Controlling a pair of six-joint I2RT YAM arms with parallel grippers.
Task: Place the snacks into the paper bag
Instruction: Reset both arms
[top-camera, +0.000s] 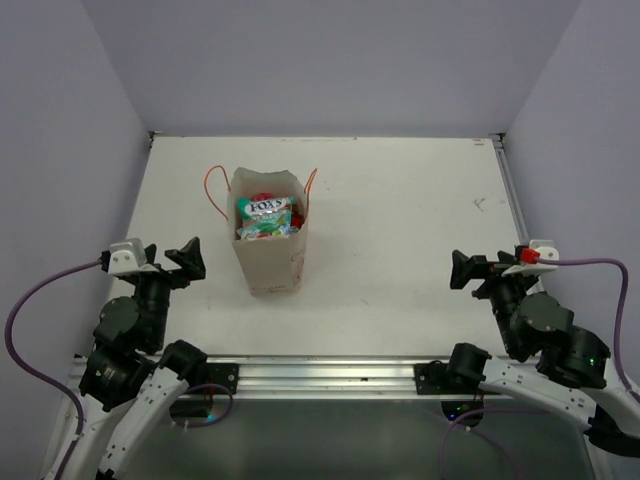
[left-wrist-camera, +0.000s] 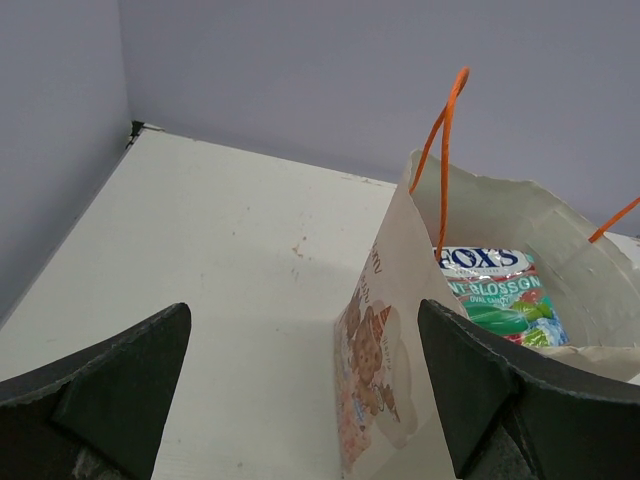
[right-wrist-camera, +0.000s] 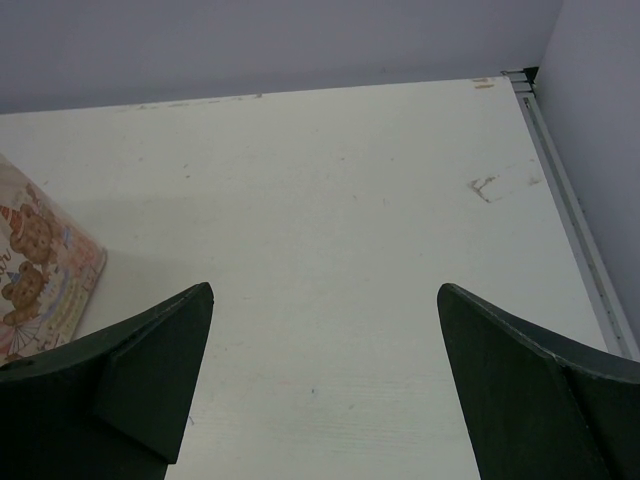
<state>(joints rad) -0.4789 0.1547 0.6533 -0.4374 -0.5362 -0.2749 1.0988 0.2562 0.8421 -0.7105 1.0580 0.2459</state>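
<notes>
A cream paper bag (top-camera: 270, 264) stands upright, mouth open, left of centre on a white table (top-camera: 410, 200). Snacks (top-camera: 266, 224) lie inside, a teal-white FOX'S packet (top-camera: 262, 207) on top. The left gripper (top-camera: 172, 258) and right gripper (top-camera: 483, 268) flank it, both spread wide, holding nothing.

Cream paper bag (top-camera: 268, 262) stands upright, open, snacks (top-camera: 264, 217) inside.

We show a cream bag (top-camera: 268, 265) with pink-brown bear print and orange handles (left-wrist-camera: 460, 85); a teal-white FOX'S packet (top-camera: 264, 210), a red packet (top-camera: 262, 197) at its 12 o'clock; a white table (top-camera: 400, 220).
</notes>
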